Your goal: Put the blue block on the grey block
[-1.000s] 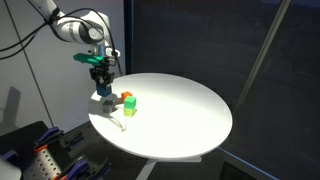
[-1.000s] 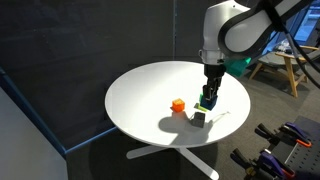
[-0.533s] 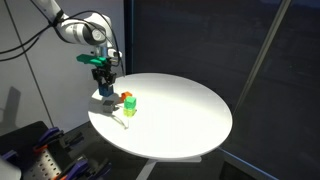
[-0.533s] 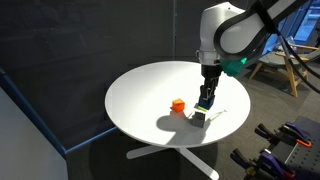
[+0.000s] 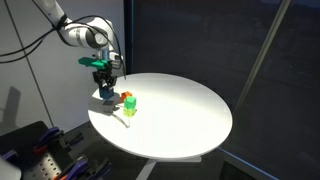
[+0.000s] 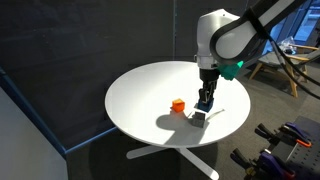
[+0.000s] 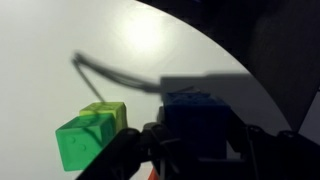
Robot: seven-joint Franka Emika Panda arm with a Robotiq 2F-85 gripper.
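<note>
The blue block [image 7: 195,110] is gripped in the closed hand [image 6: 205,102], just above the grey block [image 6: 200,118], near the table [image 6: 140,90] edge.

Dim, dark room, brightly lit white table [image 6: 140,90] — soft shadows on it; wrist view blurry, glare-washed.

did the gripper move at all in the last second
Yes, a little. In an exterior view the gripper, shut on the blue block, has come down slightly, judged against the grey block, which has not moved.
</note>
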